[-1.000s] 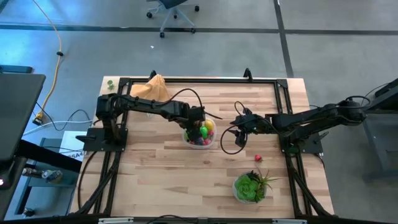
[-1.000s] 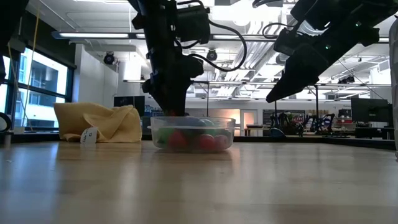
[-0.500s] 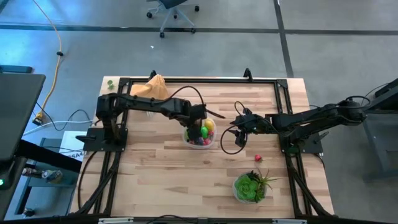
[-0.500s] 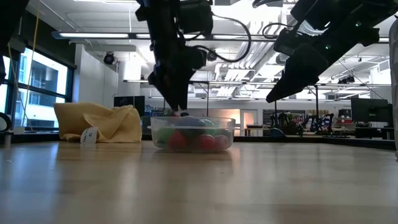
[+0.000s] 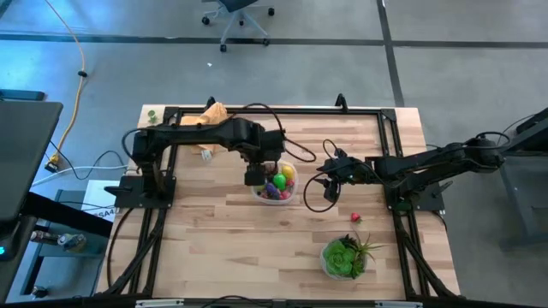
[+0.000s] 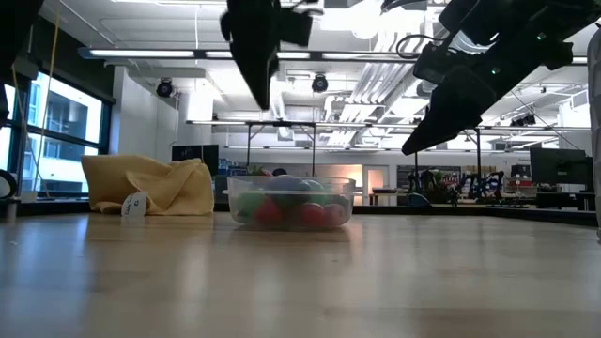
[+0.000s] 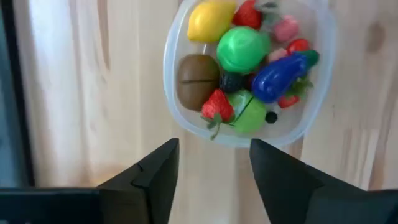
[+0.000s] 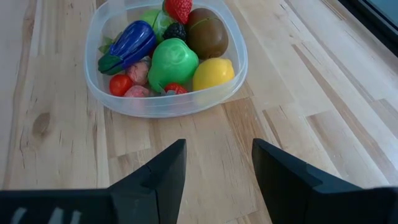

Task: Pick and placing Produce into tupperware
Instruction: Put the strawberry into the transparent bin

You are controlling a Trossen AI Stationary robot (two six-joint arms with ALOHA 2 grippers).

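Observation:
The tupperware (image 5: 276,183) is a round clear container at mid-table. It holds the produce: a yellow lemon (image 7: 211,20), a green lime (image 7: 242,48), a brown kiwi (image 7: 198,79), a blue-purple eggplant (image 7: 280,71) and red strawberries (image 7: 217,106). My left gripper (image 7: 214,163) hangs open and empty, well above the container's left rim, pointing down (image 6: 260,94). My right gripper (image 8: 217,169) waits open to the right of the container (image 5: 324,175), raised and slanting down toward it. One red berry (image 5: 355,217) lies on the table right of the container.
An orange-tan cloth (image 5: 212,117) is heaped at the table's far left. A leafy green plant (image 5: 347,255) stands near the front right. A black frame (image 5: 257,109) runs around the wooden top. Bare wood lies in front of the container.
My left gripper has risen straight up out of the tupperware until it hangs well clear of the rim, and its wrist has rolled on the way. The produce stays in the container. My right arm has kept still.

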